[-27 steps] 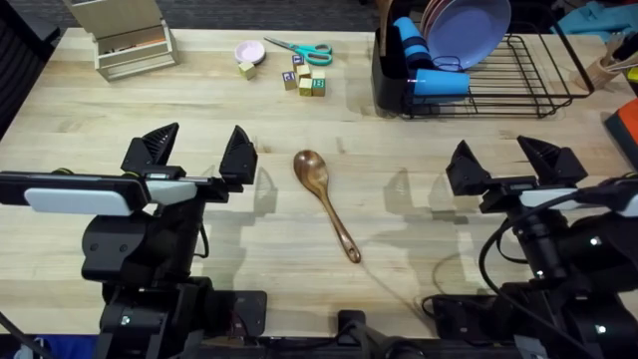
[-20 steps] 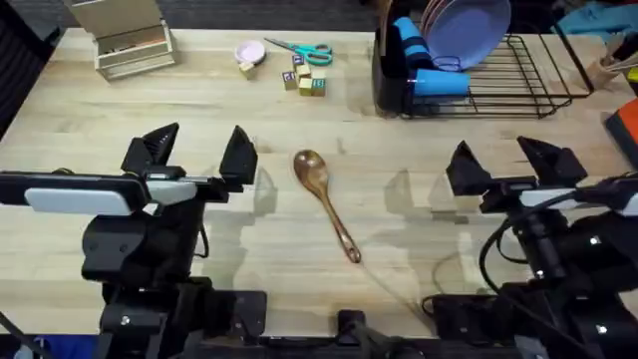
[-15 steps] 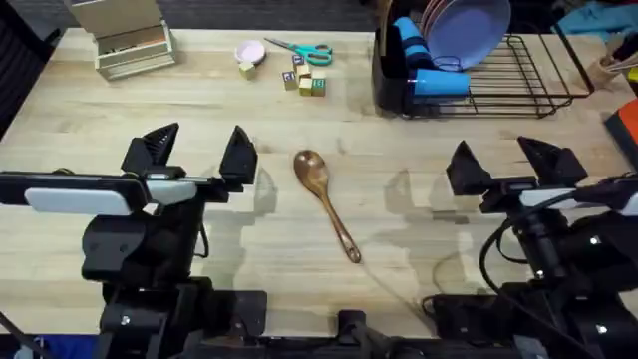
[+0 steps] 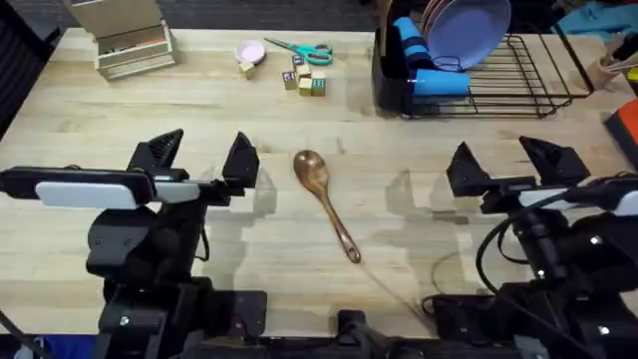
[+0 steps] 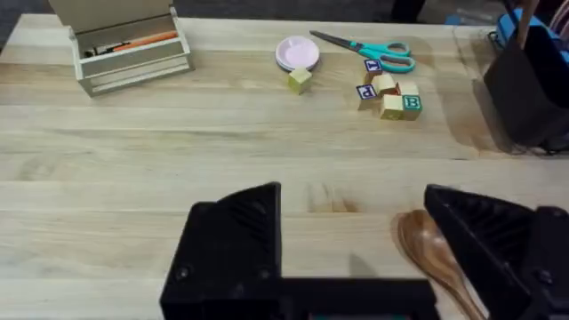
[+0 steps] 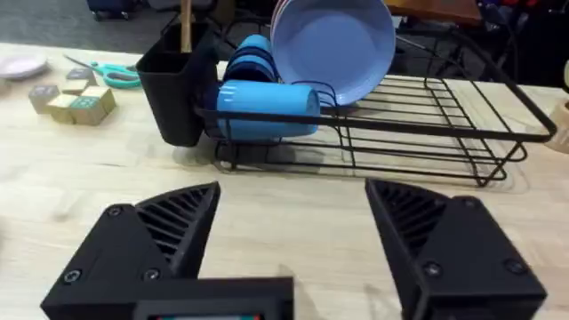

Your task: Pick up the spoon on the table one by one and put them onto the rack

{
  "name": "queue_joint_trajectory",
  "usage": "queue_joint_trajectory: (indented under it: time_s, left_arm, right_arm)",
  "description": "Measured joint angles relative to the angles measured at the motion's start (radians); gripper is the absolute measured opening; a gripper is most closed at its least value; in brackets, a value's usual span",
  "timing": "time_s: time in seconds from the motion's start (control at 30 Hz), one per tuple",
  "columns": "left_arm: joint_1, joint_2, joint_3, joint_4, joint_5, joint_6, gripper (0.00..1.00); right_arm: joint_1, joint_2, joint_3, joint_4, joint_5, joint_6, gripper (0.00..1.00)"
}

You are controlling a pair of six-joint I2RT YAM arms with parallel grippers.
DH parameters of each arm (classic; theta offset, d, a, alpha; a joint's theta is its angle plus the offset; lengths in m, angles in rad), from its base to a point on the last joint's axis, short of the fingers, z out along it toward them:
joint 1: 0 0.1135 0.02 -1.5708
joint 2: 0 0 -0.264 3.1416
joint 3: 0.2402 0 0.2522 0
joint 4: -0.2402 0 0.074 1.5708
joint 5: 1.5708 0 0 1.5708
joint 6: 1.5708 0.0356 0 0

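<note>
your glossy brown wooden spoon (image 4: 324,202) lies flat on the pale wooden plank table (image 4: 299,110) at the centre of the overhead frame, bowl toward the top, handle slanting to the lower right. your left gripper (image 4: 199,157) sits just left of the bowl with its black fingers spread apart, holding nothing. your right gripper (image 4: 503,163) sits at the right of the frame, fingers also apart and empty. the black wire dish rack (image 4: 498,85) stands at the upper right, holding blue cups (image 4: 424,60) and a lavender plate (image 4: 469,30).
</note>
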Motion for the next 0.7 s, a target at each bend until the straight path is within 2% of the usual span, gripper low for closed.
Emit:
queue_joint_trajectory:
  time_s: [0.1, 0.2, 0.27, 0.4, 0.57, 0.7]
  left_arm:
    - [0.000, 0.000, 0.034, -0.079, -0.002, 0.000, 0.993]
    - [0.000, 0.001, 0.117, -0.258, -0.003, -0.001, 0.993]
    - [0.000, 0.001, 0.164, -0.331, -0.003, -0.001, 0.993]
    - [0.000, 0.016, 0.286, -0.460, -0.001, -0.009, 0.993]
    - [0.000, 0.106, 0.436, -0.516, 0.000, -0.022, 0.993]
    - [0.000, 0.235, 0.556, -0.553, 0.001, -0.026, 0.993]
  right_arm:
    - [0.000, 0.000, 0.038, -0.083, 0.000, -0.002, 0.995]
    - [0.000, 0.000, 0.109, -0.267, 0.003, -0.002, 0.995]
    - [0.000, 0.003, 0.152, -0.351, 0.003, -0.002, 0.995]
    - [0.000, 0.047, 0.294, -0.461, 0.003, -0.003, 0.996]
    - [0.000, 0.166, 0.494, -0.554, 0.003, -0.003, 0.995]
    - [0.000, 0.310, 0.635, -0.607, 0.003, -0.003, 0.995]
